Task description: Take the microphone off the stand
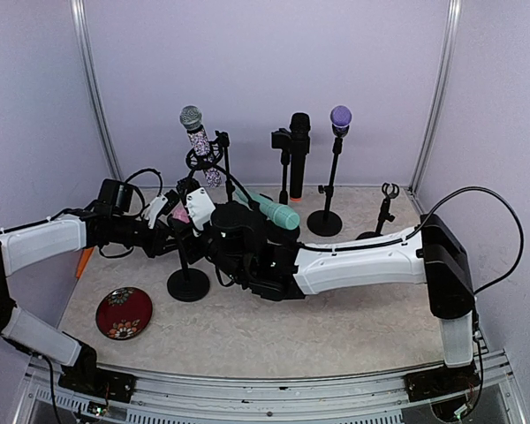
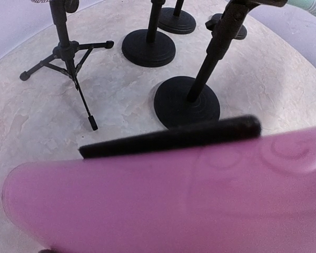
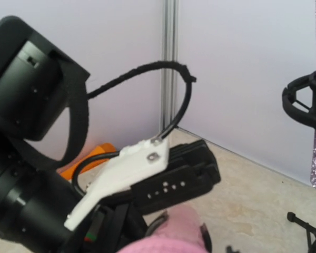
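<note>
Your left gripper [image 1: 182, 215] is clamped tight on the stand of the pink microphone [image 2: 163, 200], which looks still seated in it. Lifting it free remains. Whether the right gripper [image 1: 219, 237] fingers are open or closed, I cannot tell.

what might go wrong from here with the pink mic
The left gripper is shut on the pink microphone's stand; if the mic sticks, pulling could tip the stand. The right arm is crowded against the left, so a lift might knock them together or hit the teal microphone beside them.
</note>
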You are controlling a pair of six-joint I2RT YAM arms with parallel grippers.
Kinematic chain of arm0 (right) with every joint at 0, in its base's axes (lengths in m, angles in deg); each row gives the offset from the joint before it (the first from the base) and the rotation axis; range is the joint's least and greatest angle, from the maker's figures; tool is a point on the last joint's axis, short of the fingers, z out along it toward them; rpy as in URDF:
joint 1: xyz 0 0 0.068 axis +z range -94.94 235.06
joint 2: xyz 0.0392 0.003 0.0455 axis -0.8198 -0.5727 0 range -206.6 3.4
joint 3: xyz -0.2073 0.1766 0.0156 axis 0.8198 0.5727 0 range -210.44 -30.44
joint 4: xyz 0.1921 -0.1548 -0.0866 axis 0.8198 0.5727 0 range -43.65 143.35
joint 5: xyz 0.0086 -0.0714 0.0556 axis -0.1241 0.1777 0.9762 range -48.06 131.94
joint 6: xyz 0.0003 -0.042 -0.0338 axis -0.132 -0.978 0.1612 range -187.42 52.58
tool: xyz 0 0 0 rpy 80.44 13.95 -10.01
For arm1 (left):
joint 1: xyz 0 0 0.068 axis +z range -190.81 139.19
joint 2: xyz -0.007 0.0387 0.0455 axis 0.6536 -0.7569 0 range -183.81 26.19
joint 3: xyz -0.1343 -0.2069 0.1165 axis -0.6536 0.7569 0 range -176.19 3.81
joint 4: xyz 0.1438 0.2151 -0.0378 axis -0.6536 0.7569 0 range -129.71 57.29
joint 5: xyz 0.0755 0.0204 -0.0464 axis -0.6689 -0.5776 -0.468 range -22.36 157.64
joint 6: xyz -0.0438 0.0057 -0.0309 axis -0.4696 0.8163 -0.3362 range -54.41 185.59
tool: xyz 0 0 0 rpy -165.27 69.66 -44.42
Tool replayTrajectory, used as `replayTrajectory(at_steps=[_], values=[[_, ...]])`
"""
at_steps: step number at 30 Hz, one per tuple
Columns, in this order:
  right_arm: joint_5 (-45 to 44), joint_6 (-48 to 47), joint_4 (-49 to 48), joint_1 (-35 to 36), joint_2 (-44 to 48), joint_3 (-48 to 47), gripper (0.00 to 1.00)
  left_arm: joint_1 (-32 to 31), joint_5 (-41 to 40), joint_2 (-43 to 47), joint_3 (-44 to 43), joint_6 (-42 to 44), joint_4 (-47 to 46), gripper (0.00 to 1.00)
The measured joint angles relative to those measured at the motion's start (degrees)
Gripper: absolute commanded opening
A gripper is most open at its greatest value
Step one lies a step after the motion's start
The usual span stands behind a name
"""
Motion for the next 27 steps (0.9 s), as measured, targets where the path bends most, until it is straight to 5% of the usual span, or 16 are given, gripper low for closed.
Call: replayTrajectory(at_steps=[27], values=[[-6.3, -13.6, -10.1, 5.2, 8.3, 16.3, 0.0, -1.7, 6.4, 0.9, 2.5, 4.7, -4.3, 0.0]])
